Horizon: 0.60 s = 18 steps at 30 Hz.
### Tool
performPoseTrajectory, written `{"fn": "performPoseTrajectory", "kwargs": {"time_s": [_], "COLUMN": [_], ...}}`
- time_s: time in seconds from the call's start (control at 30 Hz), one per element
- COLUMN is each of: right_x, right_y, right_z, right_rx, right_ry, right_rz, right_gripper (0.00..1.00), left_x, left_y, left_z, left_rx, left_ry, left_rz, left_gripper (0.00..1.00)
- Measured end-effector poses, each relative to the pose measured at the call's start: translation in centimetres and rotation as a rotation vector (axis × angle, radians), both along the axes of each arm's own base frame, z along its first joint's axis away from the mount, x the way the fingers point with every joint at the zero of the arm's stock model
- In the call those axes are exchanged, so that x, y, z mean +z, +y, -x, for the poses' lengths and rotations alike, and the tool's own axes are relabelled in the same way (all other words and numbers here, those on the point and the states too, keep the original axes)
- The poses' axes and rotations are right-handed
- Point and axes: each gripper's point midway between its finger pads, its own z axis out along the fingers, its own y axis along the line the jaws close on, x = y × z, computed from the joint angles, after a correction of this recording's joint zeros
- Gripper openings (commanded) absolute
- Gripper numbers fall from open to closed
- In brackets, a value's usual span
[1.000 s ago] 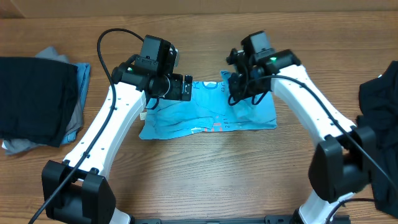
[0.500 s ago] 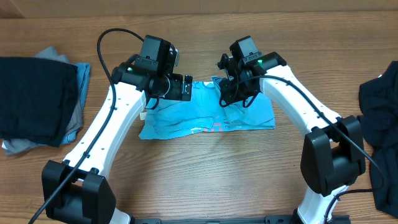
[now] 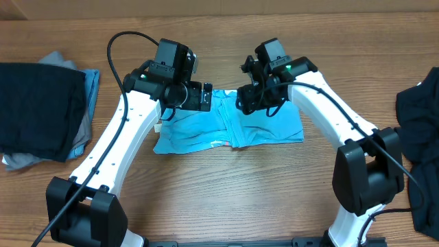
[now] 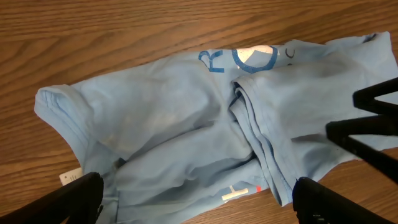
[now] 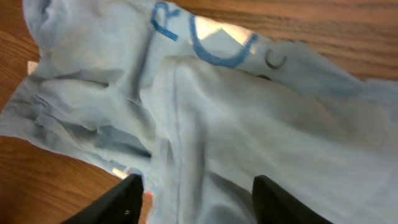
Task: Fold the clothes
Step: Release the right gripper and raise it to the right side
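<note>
Sky-blue and soft, the T-shirt is lying across the middle of the table, between your two arms. Its right half is sitting doubled over toward the centre, and the doubled edge is forming a thick ridge just below the blue lettering.

Your right gripper is hanging low over that flap, its jaws standing apart with nothing pinched between them. Your left gripper is hovering over the rumpled left half, jaws spread wide and gripping nothing.

You are risking three things from here:
- The right fingers are sitting close to the loose flap, so lifting away at an angle could be snagging the cloth and dragging the fold open.
- The left half is puckering around the sleeve and the white label. Folding over those wrinkles would probably be building a lumpy, crooked bundle.
- A shallow pinch on the left could be catching only the top layer, leaving the layer beneath behind.

The stack of dark clothes and the black garment are waiting well apart at either edge.
</note>
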Motion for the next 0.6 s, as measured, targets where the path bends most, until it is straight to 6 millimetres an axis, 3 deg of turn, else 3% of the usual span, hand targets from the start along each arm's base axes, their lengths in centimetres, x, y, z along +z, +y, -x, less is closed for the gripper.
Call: {"fn": "performPoseTrajectory", "kwargs": {"time_s": [0.1, 0.47, 0.6], "right_x": [-0.2, -0.9, -1.2], "right_y": [-1.7, -11.1, -13.8], "right_z": [0.3, -0.4, 0.3], "right_rx": [-0.039, -0.252, -0.283], "right_ry": [0.041, 0.139, 0.178], "right_rz": [0.022, 0.09, 0.118], "right_gripper": [0.55, 0.5, 0.32], "left_x": [0.0, 0.0, 0.0], "left_y": [0.0, 0.0, 0.0], "left_z": [0.0, 0.0, 0.0], "left_rx": [0.0, 0.0, 0.0], "left_ry": [0.0, 0.0, 0.0], "left_rz": [0.0, 0.0, 0.0], "left_gripper": [1.0, 1.0, 1.0]}}
